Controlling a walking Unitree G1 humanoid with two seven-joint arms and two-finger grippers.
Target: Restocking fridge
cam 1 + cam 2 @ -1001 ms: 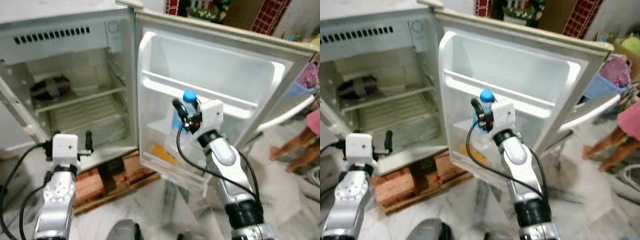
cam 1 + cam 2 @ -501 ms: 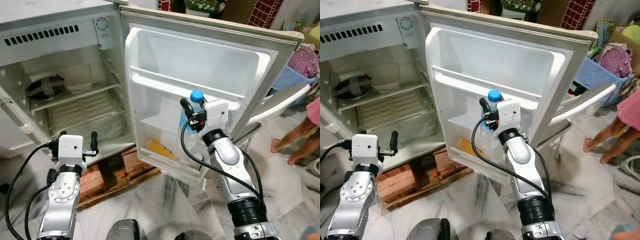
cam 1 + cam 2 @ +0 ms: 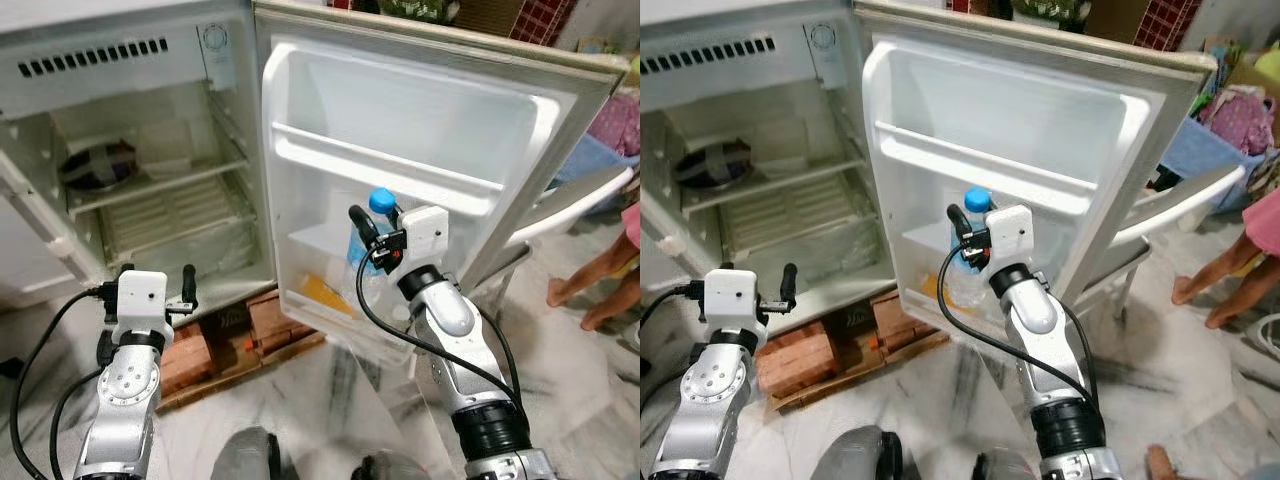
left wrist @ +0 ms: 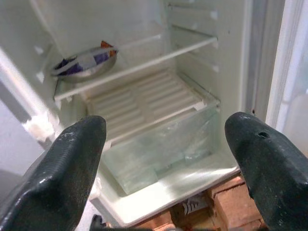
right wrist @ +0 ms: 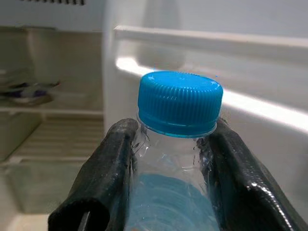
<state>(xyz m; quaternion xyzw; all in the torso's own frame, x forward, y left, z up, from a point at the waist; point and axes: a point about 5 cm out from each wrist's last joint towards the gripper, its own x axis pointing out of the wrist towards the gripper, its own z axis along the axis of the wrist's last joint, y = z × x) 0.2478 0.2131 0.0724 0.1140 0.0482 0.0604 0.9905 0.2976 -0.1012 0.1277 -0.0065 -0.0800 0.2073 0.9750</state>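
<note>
Marble floor (image 3: 330,390) underfoot, brick and board (image 3: 200,350) propping up white fridge (image 3: 130,60). Metal bowl (image 4: 84,62) with wrapped contents on upper shelf inside fridge. Right tool (image 5: 168,163) clamped on neck of blue-capped water bottle (image 5: 178,103), beside fridge door's lower shelf (image 3: 330,320). Left tool (image 4: 163,144) spread apart, facing fridge crisper drawer (image 4: 159,144).

Fridge (image 3: 140,180) stands left, its door (image 3: 420,170) swung open right; bowl (image 3: 95,165) on the upper shelf, bricks (image 3: 200,355) beneath the fridge.
</note>
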